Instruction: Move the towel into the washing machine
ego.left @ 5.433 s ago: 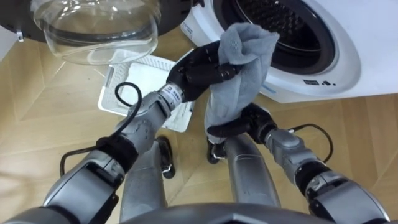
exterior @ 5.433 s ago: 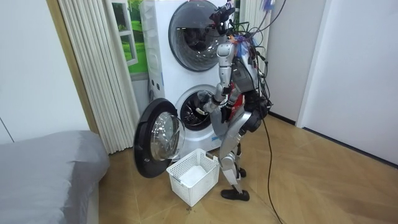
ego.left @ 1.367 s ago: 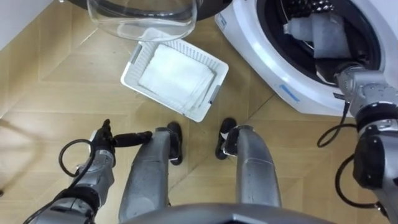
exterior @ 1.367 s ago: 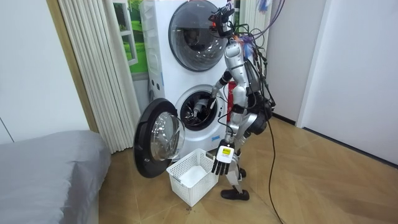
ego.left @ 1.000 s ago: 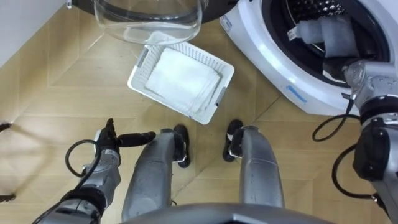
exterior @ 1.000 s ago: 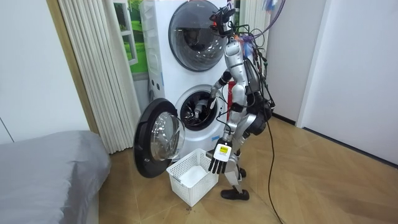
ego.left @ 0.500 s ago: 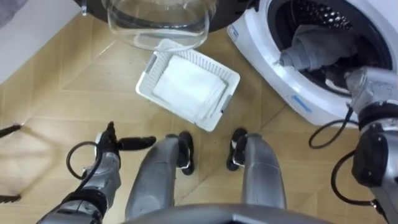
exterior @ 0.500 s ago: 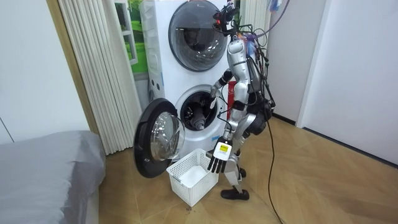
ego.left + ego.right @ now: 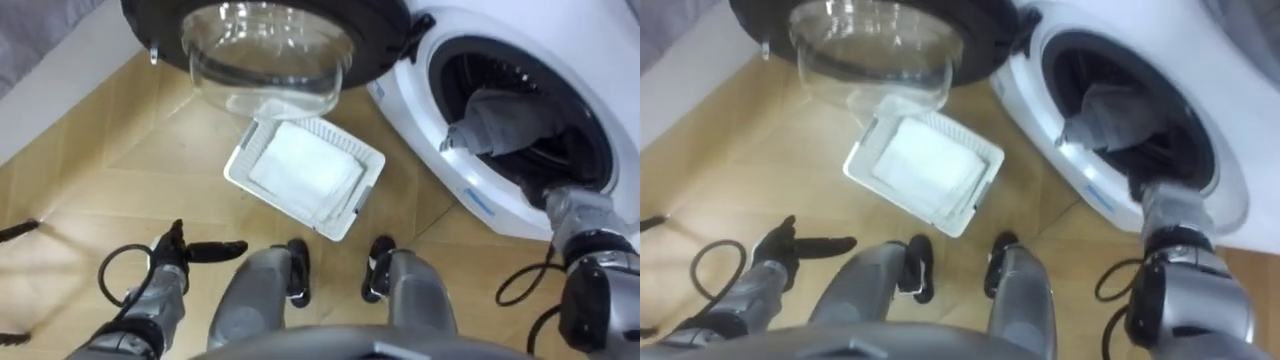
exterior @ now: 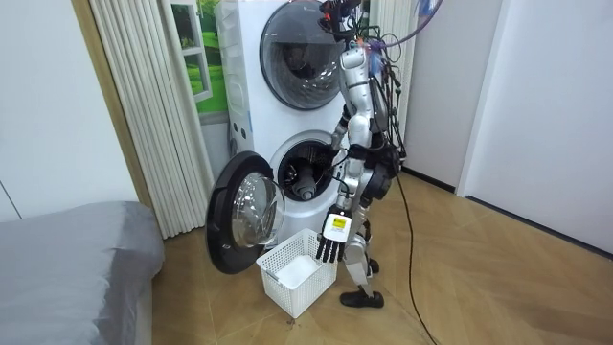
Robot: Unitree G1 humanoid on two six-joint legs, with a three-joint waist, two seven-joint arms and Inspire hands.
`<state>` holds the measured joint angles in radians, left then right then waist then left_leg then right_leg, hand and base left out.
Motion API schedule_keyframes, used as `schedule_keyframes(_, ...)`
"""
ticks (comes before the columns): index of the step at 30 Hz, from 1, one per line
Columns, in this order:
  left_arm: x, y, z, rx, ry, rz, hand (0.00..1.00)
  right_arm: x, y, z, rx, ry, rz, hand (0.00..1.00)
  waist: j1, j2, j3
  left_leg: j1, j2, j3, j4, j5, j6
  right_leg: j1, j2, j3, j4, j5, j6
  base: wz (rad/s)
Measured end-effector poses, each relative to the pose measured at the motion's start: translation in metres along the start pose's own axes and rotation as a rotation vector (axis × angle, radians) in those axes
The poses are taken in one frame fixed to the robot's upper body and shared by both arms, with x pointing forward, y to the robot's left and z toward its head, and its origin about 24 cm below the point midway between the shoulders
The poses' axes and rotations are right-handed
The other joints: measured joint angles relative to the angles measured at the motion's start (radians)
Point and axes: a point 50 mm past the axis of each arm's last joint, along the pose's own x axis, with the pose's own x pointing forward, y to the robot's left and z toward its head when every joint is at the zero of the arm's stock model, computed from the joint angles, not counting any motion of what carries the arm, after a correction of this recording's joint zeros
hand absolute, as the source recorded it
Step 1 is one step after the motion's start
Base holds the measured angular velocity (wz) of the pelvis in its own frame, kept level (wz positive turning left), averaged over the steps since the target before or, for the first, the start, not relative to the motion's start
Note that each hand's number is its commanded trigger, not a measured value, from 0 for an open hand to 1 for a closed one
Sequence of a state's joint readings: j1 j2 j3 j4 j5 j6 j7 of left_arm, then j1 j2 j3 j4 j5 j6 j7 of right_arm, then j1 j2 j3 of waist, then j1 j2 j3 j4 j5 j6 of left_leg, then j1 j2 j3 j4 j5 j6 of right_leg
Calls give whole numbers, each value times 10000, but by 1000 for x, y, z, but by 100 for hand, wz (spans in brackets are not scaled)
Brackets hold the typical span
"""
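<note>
- The bunched grey towel (image 9: 505, 115) lies in the dark drum mouth (image 9: 545, 155) of the white front-loading washing machine (image 9: 600, 60). One fold reaches forward to the lower lip of the opening, so I judge it in but not yet seated deep.
- The right hand (image 9: 550, 187) is at the lower lip of the drum mouth, under the towel's near side. Its fingers are lost in the dark there, so I cannot tell whether they grip or are free.
- The left hand (image 9: 205, 247) hangs low beside the left leg with fingers straight and relaxed, holding nothing.
- Step in hand, as I read it: finish the deposit. To do it well, push the towel's forward fold past the lip toward the back of the drum, then let go before drawing the arm out, so no cloth trails onto the rim.
- Edges: the lower lip is the catch point for both cloth and wrist. Withdraw along the arm's line rather than lifting into the towel.
- The round glass door with black frame (image 9: 270, 50) stands swung wide to the robot's left, well apart from the right arm.
- The white slatted plastic basket (image 9: 240, 172), holding a folded white cloth (image 9: 305, 170), sits on the wooden floor (image 9: 120, 170) just ahead of the feet and below the door. Open floor lies to the left.
</note>
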<state>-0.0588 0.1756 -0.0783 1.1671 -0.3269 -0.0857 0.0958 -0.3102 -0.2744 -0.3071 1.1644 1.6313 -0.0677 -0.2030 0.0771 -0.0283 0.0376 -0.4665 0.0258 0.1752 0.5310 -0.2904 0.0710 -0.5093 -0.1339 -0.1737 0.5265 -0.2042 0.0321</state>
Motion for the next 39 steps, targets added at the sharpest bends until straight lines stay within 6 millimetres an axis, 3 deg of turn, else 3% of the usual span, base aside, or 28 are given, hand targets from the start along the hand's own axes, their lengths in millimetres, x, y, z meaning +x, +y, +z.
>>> schedule_keyframes(3, -3, 10, -13, 139, 314, 263, 0, 0, -33, 6, -754, -105, -377, 0, -29, 132, -105, 765, 2, -48, -419, 17, -22, 868, 94, -87, -610, 81, 50, 1)
schedule_keyframes(5, -5, 17, -23, -21, 595, 446, 0, -2, -59, 11, -1575, -173, -763, 0, -63, 173, -233, 1319, -1, -113, -748, 32, -49, 1533, 158, -218, -1086, 138, 105, 8)
schedule_keyframes(10, -18, 33, -56, -37, 1396, 834, 0, -17, -130, 32, -4653, -98, -2075, 0, -397, 14, -426, 2878, -53, -175, -1746, 100, -144, 3111, 294, -299, -2003, 181, 179, 2)
schedule_keyframes(14, -23, 37, -69, 329, 1749, 775, 0, -28, -162, 35, -6394, 317, -2676, 0, -655, -113, -406, 3563, -13, -232, -2105, 153, -236, 3912, 431, -373, -2531, 236, 174, 1)
schedule_keyframes(16, -23, 36, -69, 410, 1729, 705, 0, -34, -175, 31, -7926, 895, -2741, 0, -743, -55, -334, 3991, -4, -234, -2313, 164, -299, 4363, 555, -359, -2826, 323, 138, -4)
schedule_keyframes(20, -23, 37, -69, 690, 1734, 764, 0, -36, -182, 25, -10396, 1674, -2623, 0, -733, 77, -313, 4535, 106, -204, -2686, 138, -387, 4812, 667, -290, -2996, 356, 118, -9)
schedule_keyframes(24, -27, 38, -77, 733, 1988, 808, 0, -36, -181, 20, -12889, 2298, -2209, 0, -676, 161, -309, 5040, 69, -145, -3000, 198, -472, 5142, 736, -313, -3070, 357, 112, -7)
schedule_keyframes(28, -26, 37, -78, 948, 2204, 737, 0, -35, -179, 6, -15228, 3077, -1657, 0, -645, 142, -306, 5245, 90, -164, -3092, 260, -517, 5227, 773, -317, -3094, 354, 108, -2)
schedule_keyframes(31, -27, 36, -79, 1190, 2328, 535, 0, -37, -185, -2, -15574, 3569, -1560, 0, -648, 4, -290, 5402, 88, -222, -3104, 264, -522, 5508, 790, -338, -3295, 352, 106, 9)
schedule_keyframes(34, -27, 36, -80, 1230, 2441, 406, 0, -40, -190, -5, -15489, 4031, -1568, 0, -677, -109, -220, 5600, 85, -224, -3178, 263, -525, 5785, 820, -307, -3446, 351, 105, 0)
schedule_keyframes(39, -24, 35, -74, 1493, 2306, 383, 0, -42, -194, -6, -15541, 4409, -1433, 0, -712, -142, -235, 5664, 79, -167, -3267, 262, -525, 5788, 834, -214, -3442, 353, 104, -4)
